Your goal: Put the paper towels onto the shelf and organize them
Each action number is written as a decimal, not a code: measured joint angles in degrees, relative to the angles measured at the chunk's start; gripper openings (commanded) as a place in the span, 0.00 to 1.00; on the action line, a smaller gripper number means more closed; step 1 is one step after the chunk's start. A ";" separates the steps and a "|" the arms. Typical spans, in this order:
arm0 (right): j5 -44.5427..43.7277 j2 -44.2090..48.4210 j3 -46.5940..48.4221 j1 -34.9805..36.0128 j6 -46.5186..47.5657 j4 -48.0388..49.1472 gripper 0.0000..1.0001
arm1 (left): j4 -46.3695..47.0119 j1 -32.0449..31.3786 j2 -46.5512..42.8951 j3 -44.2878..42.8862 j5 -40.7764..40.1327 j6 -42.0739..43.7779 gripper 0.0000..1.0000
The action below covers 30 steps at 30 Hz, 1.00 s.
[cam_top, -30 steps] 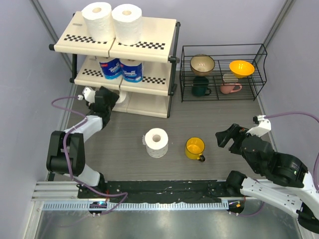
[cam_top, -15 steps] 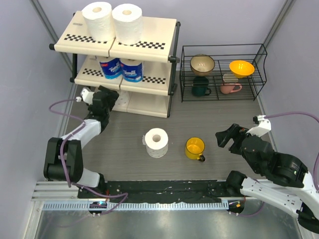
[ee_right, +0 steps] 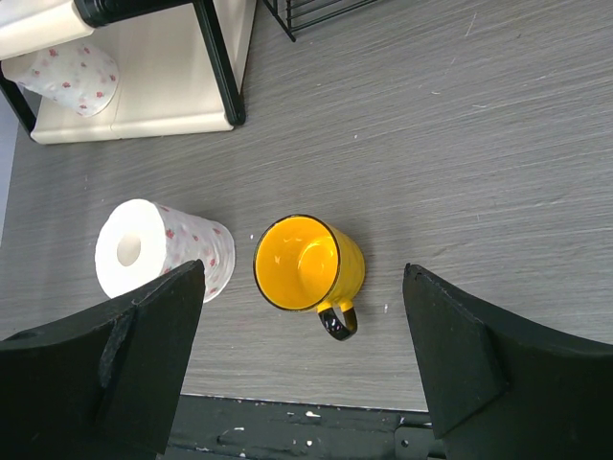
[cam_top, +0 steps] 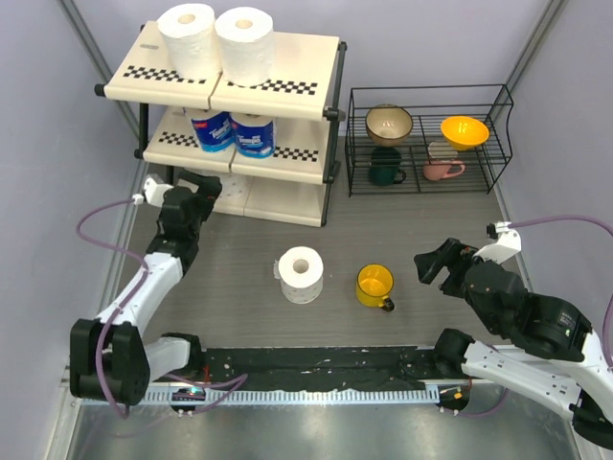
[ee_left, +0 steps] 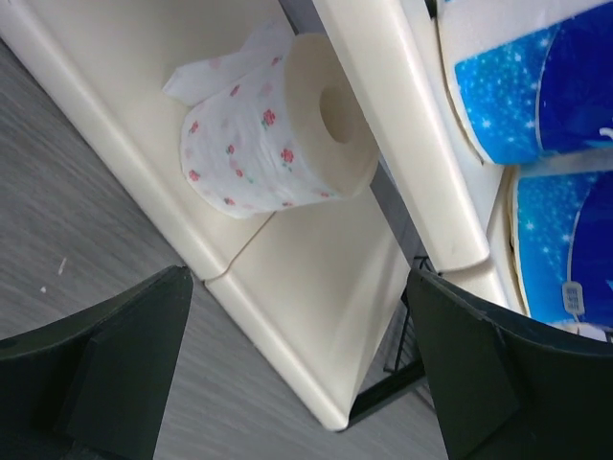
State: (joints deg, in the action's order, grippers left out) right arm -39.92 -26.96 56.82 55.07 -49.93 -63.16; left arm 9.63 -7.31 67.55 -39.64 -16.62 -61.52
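Paper towels: six rolls, five on the shelf (cam_top: 287, 57), one off it. Two bare white rolls (cam_top: 188, 34) stand upright side by side, touching, at the left of the top tier. Two blue-wrapped rolls (cam_top: 230, 132) sit side by side on the middle tier, just under them. One white roll with small red flower print (ee_left: 278, 125) sits on the bottom tier under the middle board, with a loose sheet end sticking out; mostly hidden from the top camera. Sixth roll, same flower print (cam_top: 301, 273), stands upright with its core up on the grey table (cam_top: 412, 220), in front of the shelf and apart from it. Yellow mug (cam_top: 374, 285) is just beside that roll on its right, not touching, handle toward the near edge. Left end effector (cam_top: 199, 187) is at the front left of the bottom tier, jaws wide apart, gripping nothing; the bottom-tier roll lies beyond the fingertips, not touched. Right end effector (cam_top: 433, 266) hangs over the table to the right of the mug, jaws spread, empty; its wrist view shows the mug and the table roll below between the fingers. Black wire rack (cam_top: 498, 144) with bowls and mugs stands to the right of the shelf.
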 measured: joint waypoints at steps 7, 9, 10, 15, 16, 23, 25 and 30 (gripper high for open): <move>0.26 0.09 0.20 0.00 0.00 -0.13 0.90 | -14.10 -1.97 -5.73 -1.81 5.68 2.32 1.00; 0.44 0.02 0.20 0.00 0.00 -0.13 0.90 | -17.42 -5.81 -7.85 -1.77 5.46 3.34 1.00; 0.52 -0.07 0.22 0.00 0.00 -0.13 0.90 | -19.02 -8.72 -9.09 -1.77 4.74 3.74 1.00; 0.68 -0.48 0.72 0.00 -0.09 -0.28 0.90 | -25.09 -24.24 -13.46 -1.68 0.59 4.68 1.00; 0.72 -0.48 0.83 0.00 -0.22 -0.31 0.90 | -26.12 -27.36 -14.36 -1.31 -0.79 4.57 1.00; 1.20 -0.48 0.83 0.00 -1.22 -0.33 0.90 | -30.40 -35.74 -14.60 0.90 -5.81 3.45 1.00; 1.33 -0.48 0.83 0.00 -1.31 -0.33 0.90 | -30.84 -37.03 -13.60 0.90 -6.64 3.39 1.00; 1.53 -0.59 0.83 0.00 -1.51 -0.33 0.90 | -31.19 -40.04 -11.41 0.83 -8.41 3.30 1.00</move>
State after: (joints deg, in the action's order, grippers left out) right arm -38.39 -27.55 57.65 55.07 -51.44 -63.48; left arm -21.56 -47.35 56.14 -38.81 -25.04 -58.22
